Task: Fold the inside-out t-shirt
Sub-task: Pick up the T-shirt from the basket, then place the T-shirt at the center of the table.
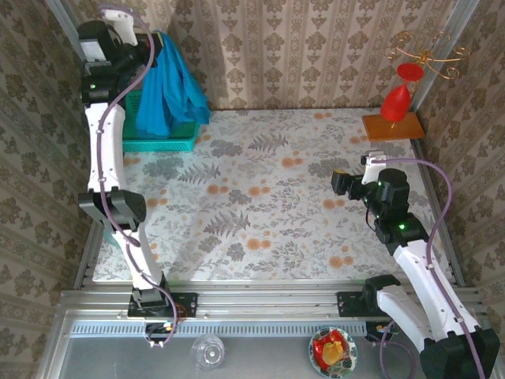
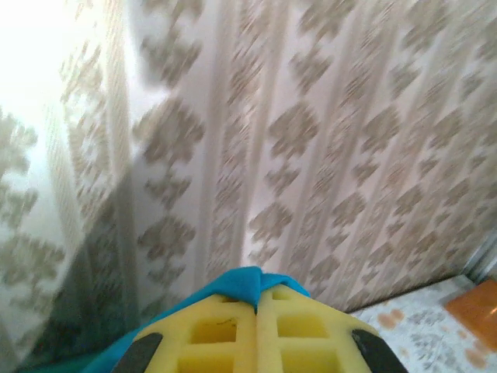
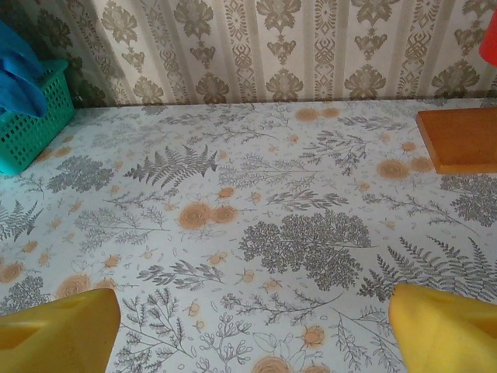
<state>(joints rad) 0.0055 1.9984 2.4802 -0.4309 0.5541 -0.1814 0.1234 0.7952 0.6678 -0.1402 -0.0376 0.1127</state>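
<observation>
At the far left corner of the counter (image 1: 260, 197), we see the left tool (image 1: 155, 38) clenched on the bright blue t-shirt (image 1: 166, 87), which hangs from it over the teal basket (image 1: 158, 145). The right tool (image 1: 335, 188) hovers above the counter's right side, yellow fingers (image 3: 62, 334) spread wide, grasping nothing.

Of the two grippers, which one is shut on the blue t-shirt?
The left gripper: it is shut on the t-shirt and holds it up over the basket. The right gripper is open and empty.
</observation>
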